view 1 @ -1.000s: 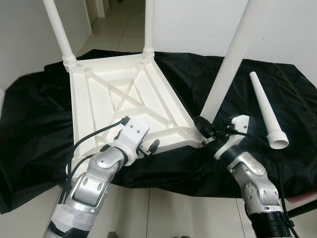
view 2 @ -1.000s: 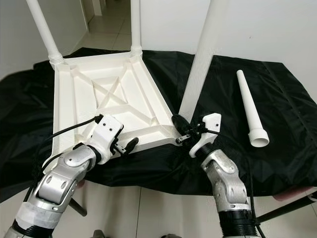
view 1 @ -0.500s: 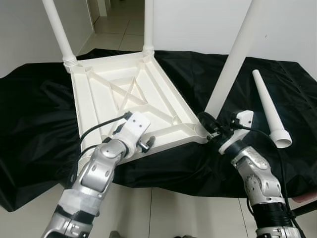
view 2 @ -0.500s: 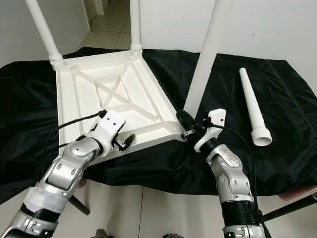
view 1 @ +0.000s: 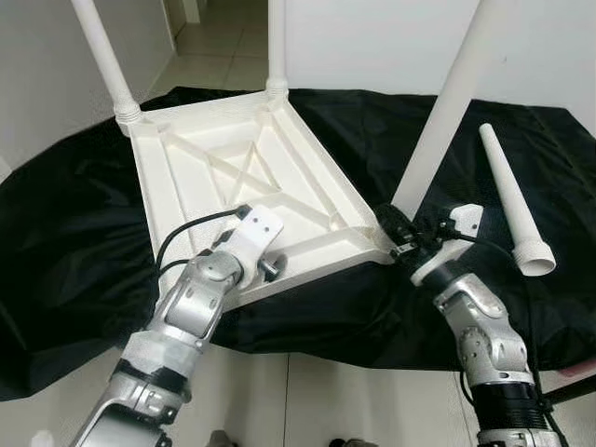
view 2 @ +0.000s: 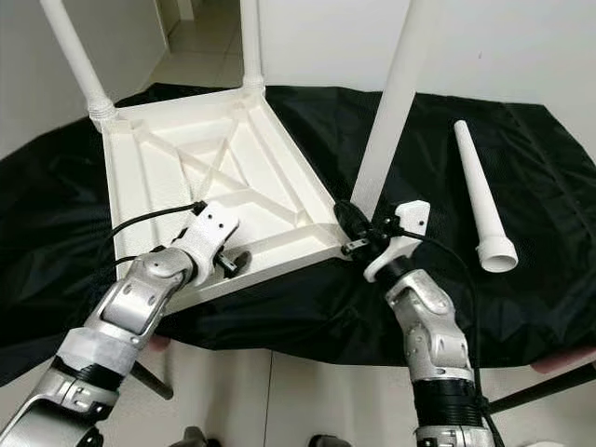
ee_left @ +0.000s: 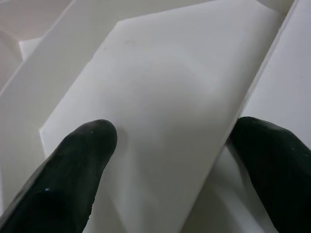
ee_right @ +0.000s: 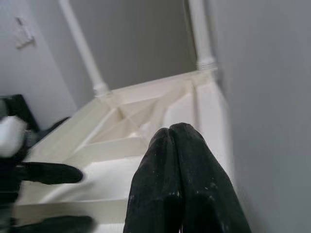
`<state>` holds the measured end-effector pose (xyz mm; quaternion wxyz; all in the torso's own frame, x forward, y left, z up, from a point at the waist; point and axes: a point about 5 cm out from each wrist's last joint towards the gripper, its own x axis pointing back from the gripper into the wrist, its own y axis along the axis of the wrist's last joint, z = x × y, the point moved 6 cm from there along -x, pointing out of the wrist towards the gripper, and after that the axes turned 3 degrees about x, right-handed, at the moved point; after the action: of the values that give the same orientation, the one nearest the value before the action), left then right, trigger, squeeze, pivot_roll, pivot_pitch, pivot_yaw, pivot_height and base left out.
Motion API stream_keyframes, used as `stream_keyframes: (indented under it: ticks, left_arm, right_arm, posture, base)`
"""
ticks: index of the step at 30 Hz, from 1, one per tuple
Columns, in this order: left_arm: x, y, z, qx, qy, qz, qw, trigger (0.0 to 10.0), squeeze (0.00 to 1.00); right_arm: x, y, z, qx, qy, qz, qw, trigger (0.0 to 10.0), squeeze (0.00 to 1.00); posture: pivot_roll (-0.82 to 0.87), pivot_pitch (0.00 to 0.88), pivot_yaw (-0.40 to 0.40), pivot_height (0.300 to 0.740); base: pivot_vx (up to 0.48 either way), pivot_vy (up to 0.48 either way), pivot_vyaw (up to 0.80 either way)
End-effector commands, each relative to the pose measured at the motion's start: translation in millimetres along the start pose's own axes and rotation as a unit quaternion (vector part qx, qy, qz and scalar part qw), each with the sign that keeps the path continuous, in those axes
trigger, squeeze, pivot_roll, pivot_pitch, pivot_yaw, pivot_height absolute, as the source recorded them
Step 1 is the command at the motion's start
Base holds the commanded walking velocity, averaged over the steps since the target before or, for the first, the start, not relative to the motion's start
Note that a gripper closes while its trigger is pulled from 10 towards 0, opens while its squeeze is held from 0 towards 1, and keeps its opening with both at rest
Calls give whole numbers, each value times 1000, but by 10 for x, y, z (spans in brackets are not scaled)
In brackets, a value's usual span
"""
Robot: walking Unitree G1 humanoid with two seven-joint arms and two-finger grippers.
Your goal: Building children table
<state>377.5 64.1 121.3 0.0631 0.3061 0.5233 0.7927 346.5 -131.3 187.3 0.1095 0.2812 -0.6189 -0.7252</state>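
A white plastic table (view 1: 214, 168) lies upside down on a black cloth (view 1: 74, 233). Two legs stand at its far corners, and a third leg (view 1: 447, 102) rises tilted from the near right corner. A fourth leg (view 1: 507, 200) lies loose on the cloth to the right. My left gripper (view 1: 270, 265) is open at the table's near rim, one finger on each side of a white wall (ee_left: 165, 111). My right gripper (view 1: 386, 222) is shut, its fingers (ee_right: 170, 145) pressed together with nothing between them, right at the base of the third leg.
The cloth covers a low surface whose front edge is just before me, with tiled floor (view 1: 307, 391) below. A white wall (view 1: 372, 37) stands behind and an open doorway (view 1: 214, 28) lies at the back left.
My left arm has stretched forward and its gripper now sits closer on the near rim. The right gripper stays by the third leg's base. The camera has shifted slightly.
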Motion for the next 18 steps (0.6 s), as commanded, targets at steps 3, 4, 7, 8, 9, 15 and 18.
stream_keyframes:
  ticks: [3, 4, 7, 8, 9, 15, 18]
  left_arm:
    - [-27, -14, 236, 16, 73, 17, 997, 10000, 0]
    - [-27, -14, 236, 16, 73, 17, 997, 10000, 0]
    - [-61, 22, 280, 34, 80, 19, 996, 10000, 0]
    - [-61, 22, 280, 34, 80, 19, 996, 10000, 0]
    - [-73, 40, 307, 44, 86, 19, 995, 10000, 0]
    - [-104, 42, 387, 76, 101, 23, 992, 10000, 0]
    - [-106, 45, 407, 87, 103, 21, 991, 2039, 0]
  right_arm:
    - [-40, 28, 185, -13, 18, -11, 1000, 10000, 0]
    - [-40, 28, 185, -13, 18, -11, 1000, 10000, 0]
    - [-68, 36, 257, -11, 23, -15, 1000, 10000, 0]
    - [-68, 36, 257, -11, 23, -15, 1000, 10000, 0]
    - [-77, 42, 276, -11, 24, -16, 1000, 10000, 0]
    - [-107, 72, 328, -12, 28, -19, 999, 10000, 0]
    - [-106, 92, 339, -11, 25, -21, 999, 10000, 0]
  posture:
    - [-57, 126, 54, 740]
    - [-57, 126, 54, 740]
    - [-58, 129, 53, 740]
    - [-58, 129, 53, 740]
    - [-59, 131, 53, 740]
    - [-61, 138, 55, 740]
    - [-63, 141, 58, 740]
  base:
    - [0, 0, 0]
    - [0, 0, 0]
    - [0, 0, 0]
    - [0, 0, 0]
    - [0, 0, 0]
    - [0, 0, 0]
    - [0, 0, 0]
